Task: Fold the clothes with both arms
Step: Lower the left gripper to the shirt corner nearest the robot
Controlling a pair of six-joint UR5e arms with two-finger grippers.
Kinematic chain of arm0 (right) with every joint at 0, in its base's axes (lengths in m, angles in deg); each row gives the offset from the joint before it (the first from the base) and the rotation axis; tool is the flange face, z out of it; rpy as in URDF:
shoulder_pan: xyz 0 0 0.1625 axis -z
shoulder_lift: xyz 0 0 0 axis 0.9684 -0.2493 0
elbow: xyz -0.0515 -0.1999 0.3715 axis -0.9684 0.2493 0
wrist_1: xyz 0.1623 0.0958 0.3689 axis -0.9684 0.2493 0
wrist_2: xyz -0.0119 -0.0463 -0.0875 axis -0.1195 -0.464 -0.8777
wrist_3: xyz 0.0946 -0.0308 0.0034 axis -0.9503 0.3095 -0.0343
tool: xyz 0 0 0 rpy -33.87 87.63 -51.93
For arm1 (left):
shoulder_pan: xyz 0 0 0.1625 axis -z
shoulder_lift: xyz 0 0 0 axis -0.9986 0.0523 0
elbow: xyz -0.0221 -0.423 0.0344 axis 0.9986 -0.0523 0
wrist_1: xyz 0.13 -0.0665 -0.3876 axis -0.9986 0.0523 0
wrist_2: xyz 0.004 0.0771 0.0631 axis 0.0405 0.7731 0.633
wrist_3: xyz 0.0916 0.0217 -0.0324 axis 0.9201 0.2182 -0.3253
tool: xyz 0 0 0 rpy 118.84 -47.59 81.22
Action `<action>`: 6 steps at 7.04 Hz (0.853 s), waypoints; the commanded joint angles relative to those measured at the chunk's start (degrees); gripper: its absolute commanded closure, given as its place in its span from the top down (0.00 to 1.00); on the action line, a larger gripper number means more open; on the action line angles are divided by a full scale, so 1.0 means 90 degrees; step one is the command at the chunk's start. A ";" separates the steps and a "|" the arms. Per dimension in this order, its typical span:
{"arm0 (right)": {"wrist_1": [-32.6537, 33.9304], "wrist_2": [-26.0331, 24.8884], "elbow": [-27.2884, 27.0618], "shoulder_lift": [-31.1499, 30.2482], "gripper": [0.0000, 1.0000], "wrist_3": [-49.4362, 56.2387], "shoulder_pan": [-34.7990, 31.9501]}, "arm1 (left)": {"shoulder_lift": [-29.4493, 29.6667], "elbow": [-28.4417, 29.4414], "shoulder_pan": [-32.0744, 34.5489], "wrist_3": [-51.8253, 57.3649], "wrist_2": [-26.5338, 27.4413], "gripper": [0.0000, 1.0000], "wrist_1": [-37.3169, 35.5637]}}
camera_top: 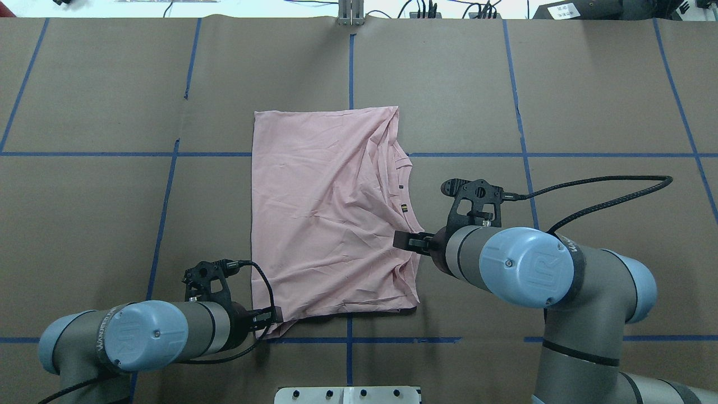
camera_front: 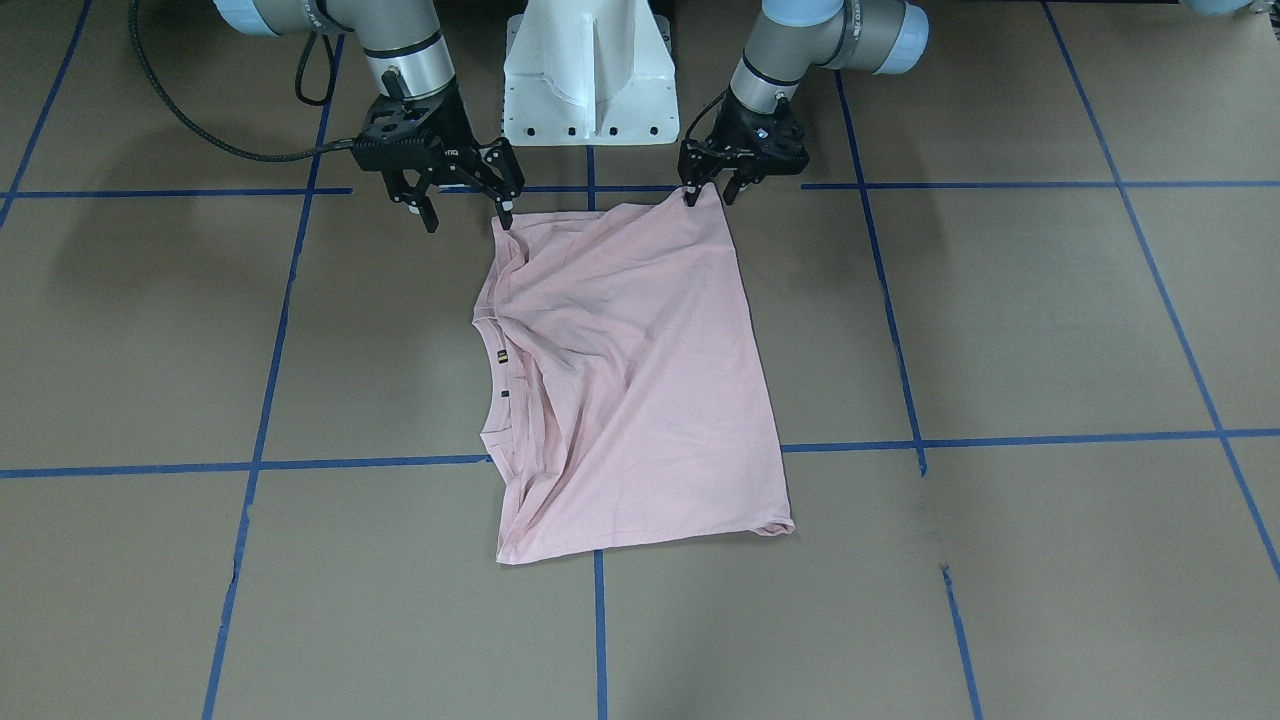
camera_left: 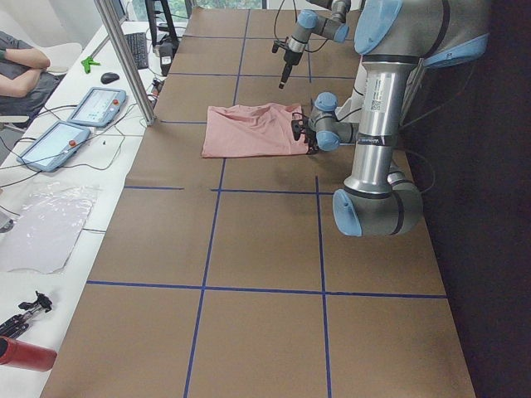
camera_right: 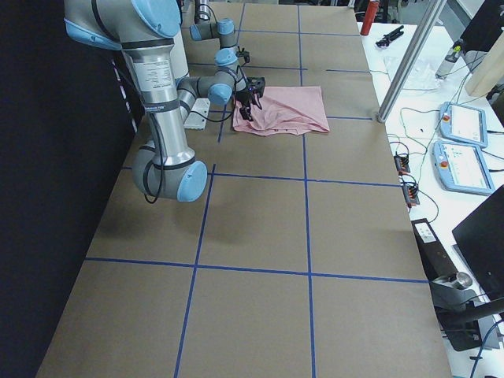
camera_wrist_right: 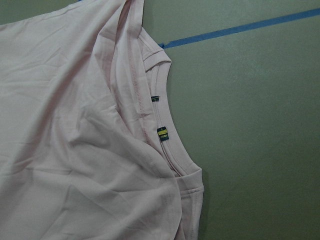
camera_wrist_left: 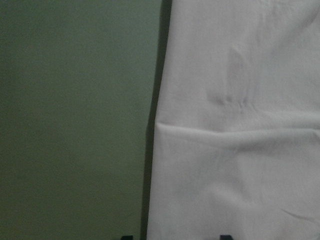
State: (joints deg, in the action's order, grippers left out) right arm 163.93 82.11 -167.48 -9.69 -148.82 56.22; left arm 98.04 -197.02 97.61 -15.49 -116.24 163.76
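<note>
The pale pink T-shirt [camera_front: 630, 380] lies folded in half on the brown table, plain side up, with its collar and small dark tag [camera_front: 502, 355] toward my right arm. It also shows in the overhead view [camera_top: 325, 224]. My left gripper [camera_front: 709, 194] is low at the shirt's near corner, jaws partly apart. In the left wrist view the shirt's edge [camera_wrist_left: 165, 150] runs between the fingertips. My right gripper [camera_front: 467, 217] is wide open well above the table beside the other near corner, and holds nothing. The right wrist view shows the collar tag [camera_wrist_right: 162, 133].
The white pedestal base [camera_front: 590, 70] stands just behind the shirt. Blue tape lines [camera_front: 350, 463] cross the table. A metal post [camera_left: 124, 58], tablets [camera_left: 95, 106] and an operator's desk line the far edge. Bare brown table lies on both sides of the shirt.
</note>
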 commanded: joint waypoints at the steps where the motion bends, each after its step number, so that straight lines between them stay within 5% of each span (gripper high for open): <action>1: 0.0000 0.0000 0.0000 0.0005 0.98 -0.0007 -0.0009 | 0.0045 0.0012 -0.0084 -0.0007 -0.0002 0.63 0.0000; 4: 0.0000 -0.0009 0.0000 0.0015 0.98 -0.0007 0.0000 | 0.0026 0.0022 -0.0085 -0.0007 0.0008 0.59 0.0000; 5: 0.0000 0.0000 0.0000 0.0015 0.98 -0.0007 0.0000 | 0.0026 0.0012 -0.0085 -0.0007 0.0008 0.38 0.0000; 6: 0.0000 0.0000 0.0000 0.0015 0.98 -0.0007 0.0000 | 0.0016 0.0022 -0.0094 0.0003 -0.0002 0.31 0.0000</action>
State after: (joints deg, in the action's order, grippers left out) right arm 163.93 82.09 -167.48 -9.55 -148.88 56.22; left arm 98.25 -196.86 96.82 -15.53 -116.19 163.76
